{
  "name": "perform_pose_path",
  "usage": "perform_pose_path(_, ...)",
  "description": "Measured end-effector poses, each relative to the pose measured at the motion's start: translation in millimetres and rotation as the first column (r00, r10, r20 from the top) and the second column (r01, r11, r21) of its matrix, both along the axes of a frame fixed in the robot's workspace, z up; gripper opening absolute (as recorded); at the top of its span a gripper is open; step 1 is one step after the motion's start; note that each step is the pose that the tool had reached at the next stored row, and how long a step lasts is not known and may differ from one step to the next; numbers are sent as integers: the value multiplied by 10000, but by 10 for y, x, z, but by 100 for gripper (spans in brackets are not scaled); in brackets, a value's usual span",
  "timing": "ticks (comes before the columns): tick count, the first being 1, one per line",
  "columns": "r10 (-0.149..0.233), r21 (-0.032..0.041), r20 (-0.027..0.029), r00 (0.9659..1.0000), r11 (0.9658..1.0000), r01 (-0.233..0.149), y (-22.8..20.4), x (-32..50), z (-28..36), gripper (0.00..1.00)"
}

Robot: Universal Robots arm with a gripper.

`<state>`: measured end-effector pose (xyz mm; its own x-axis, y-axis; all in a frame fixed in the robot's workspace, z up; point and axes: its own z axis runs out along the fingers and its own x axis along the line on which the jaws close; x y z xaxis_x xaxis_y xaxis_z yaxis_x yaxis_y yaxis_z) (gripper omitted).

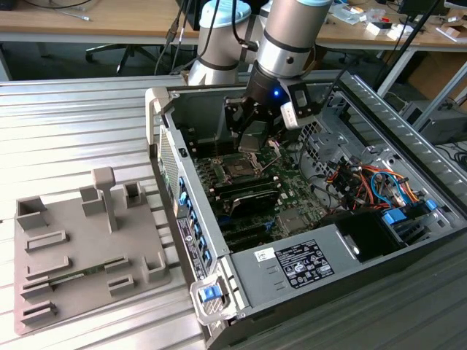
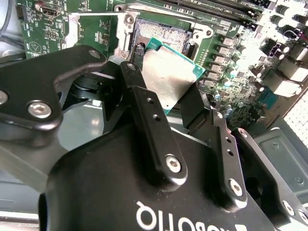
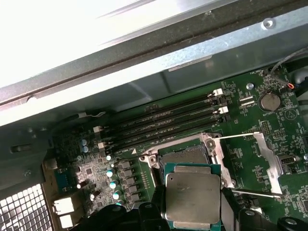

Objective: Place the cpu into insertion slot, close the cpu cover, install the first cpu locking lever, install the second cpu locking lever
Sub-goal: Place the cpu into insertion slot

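My gripper [image 1: 253, 124] is shut on the cpu [image 1: 257, 135], a small square chip with a silvery-grey top, holding it by two opposite edges inside the open computer case. The cpu [image 2: 168, 72] hangs tilted just above the insertion slot [image 2: 163, 34], a dark square socket with a metal rim, and partly overlaps it in both wrist views. Black fingers [image 2: 144, 110] clamp the chip. In the first wrist view the cpu [image 3: 192, 195] sits over the slot [image 3: 185, 154]. Beside the socket, the cpu cover [image 3: 267, 163] lies swung open, with thin wire levers [image 3: 236, 136] raised.
Long black memory slots [image 3: 168, 120] run beside the socket. The case wall [image 3: 192, 53] stands close behind them. Coloured cables [image 1: 361, 182] and a power supply [image 1: 292, 266] fill the case toward the exterior view's right. A grey fixture plate [image 1: 80, 248] lies at the exterior view's left.
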<state>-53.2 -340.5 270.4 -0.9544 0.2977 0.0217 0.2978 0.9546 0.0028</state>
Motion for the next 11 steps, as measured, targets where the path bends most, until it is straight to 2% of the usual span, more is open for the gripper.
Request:
perform_pose_path(7,-505,0,0,9987,9987,505,0,0,-3,55)
perform_pose_path(11,-813,0,0,9967,9967,813,0,0,-5,55)
